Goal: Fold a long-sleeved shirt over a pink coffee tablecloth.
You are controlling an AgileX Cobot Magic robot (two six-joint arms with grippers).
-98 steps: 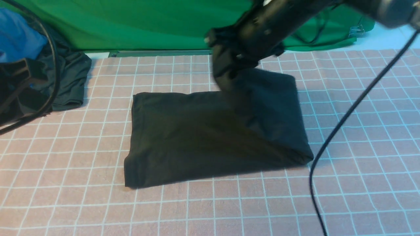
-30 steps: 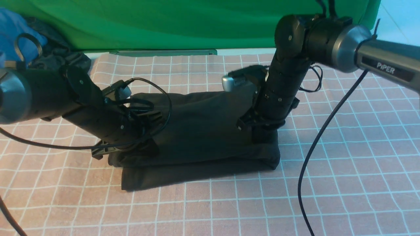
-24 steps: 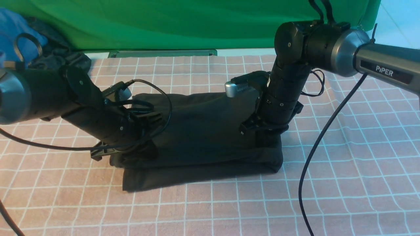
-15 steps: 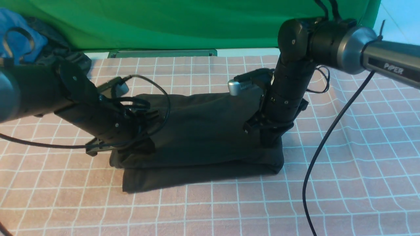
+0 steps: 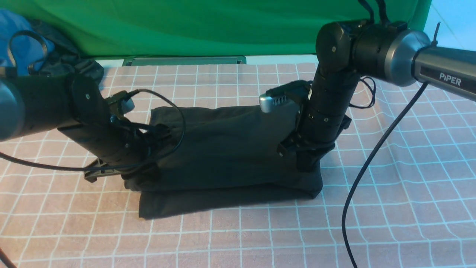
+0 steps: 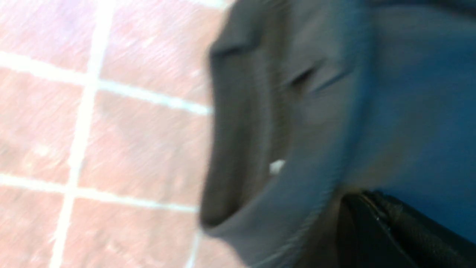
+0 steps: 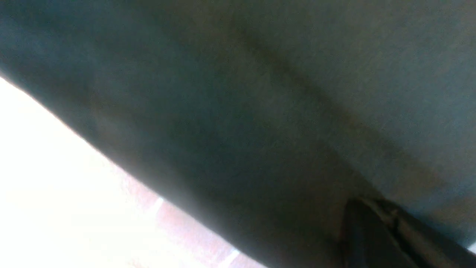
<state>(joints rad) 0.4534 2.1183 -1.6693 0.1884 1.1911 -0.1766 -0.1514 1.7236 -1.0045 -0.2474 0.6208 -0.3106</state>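
Front view: the long-sleeved shirt (image 5: 227, 149) lies folded at centre of the pink coffee tablecloth (image 5: 260, 238). The left gripper (image 5: 143, 175) at 9 o'clock and right gripper (image 5: 306, 165) at 3 o'clock pinch its upper layer. Only the left wrist view shows the fold's rolled edge (image 6: 238, 149).

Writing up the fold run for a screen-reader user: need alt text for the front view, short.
Both grippers, left gripper and right gripper, are shut on the black long-sleeved shirt, holding a folded layer down over its lower layer on the pink coffee tablecloth. A green cloth hangs behind, with a dark grey garment and a blue garment at far left.
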